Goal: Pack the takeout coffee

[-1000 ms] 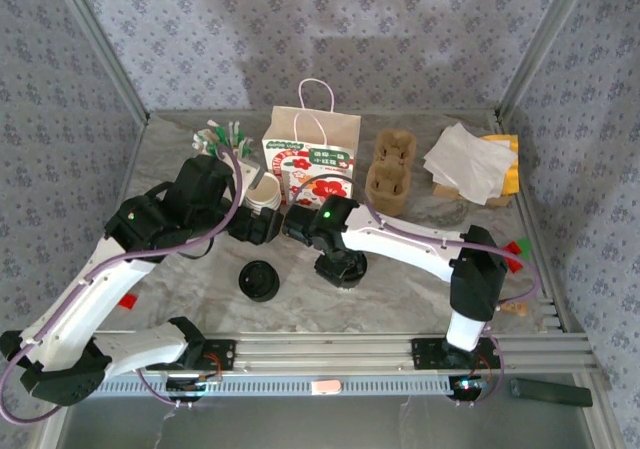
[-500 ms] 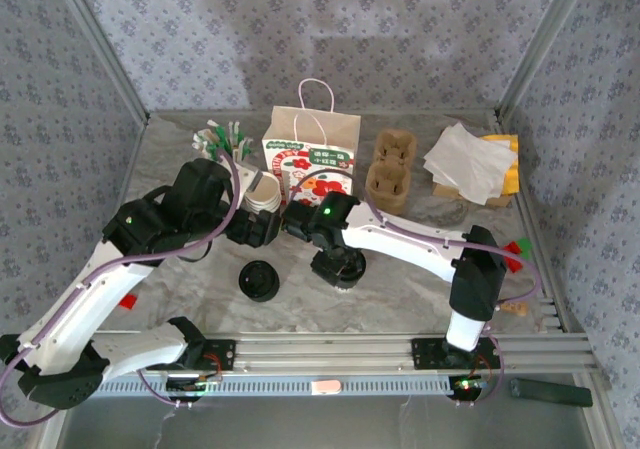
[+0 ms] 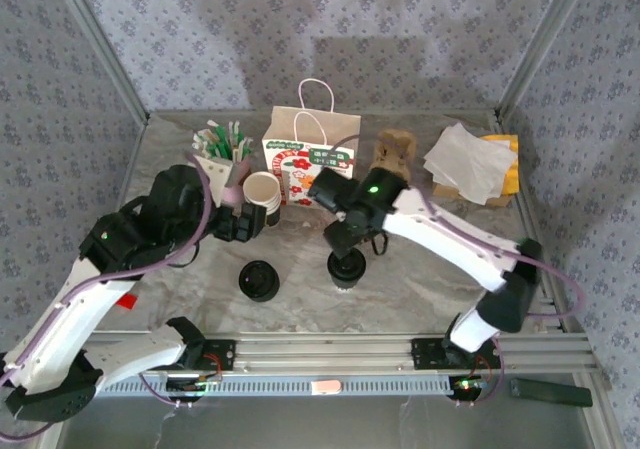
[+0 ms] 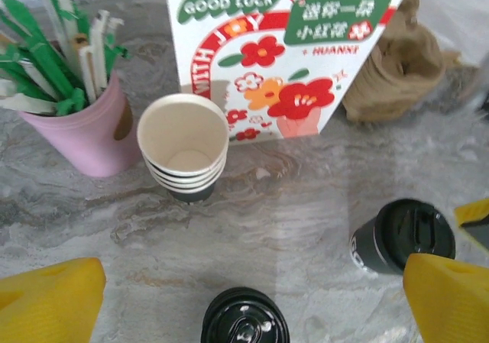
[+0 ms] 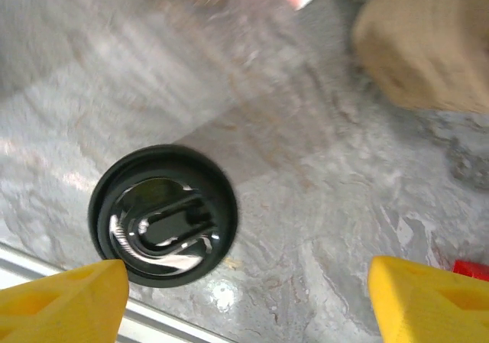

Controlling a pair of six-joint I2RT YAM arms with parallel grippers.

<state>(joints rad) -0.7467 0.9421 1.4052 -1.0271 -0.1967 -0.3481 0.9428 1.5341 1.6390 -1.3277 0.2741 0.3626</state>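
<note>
The takeout coffee (image 3: 345, 270) is a small cup under a round black lid, standing free on the marble table in front of the paper bag (image 3: 310, 151). My right gripper (image 3: 345, 237) hovers just above it, open and empty. In the right wrist view the lid (image 5: 162, 215) lies below, close to the left yellow fingertip (image 5: 65, 301). My left gripper (image 3: 247, 225) is open too, by the stack of lidless cups (image 3: 262, 190). The left wrist view has the coffee (image 4: 403, 237) at lower right, near the right fingertip (image 4: 447, 293).
A pile of loose black lids (image 3: 258, 280) sits left of the coffee. A pink holder of stirrers (image 3: 224, 152) stands at the back left. The brown cup carrier (image 3: 393, 155) and white napkins (image 3: 468, 162) lie right of the bag. Metal rails run along the near edge.
My right gripper has risen off the lidded cup and swung back toward the bag, leaving the cup standing alone. The left arm has drawn slightly left.
</note>
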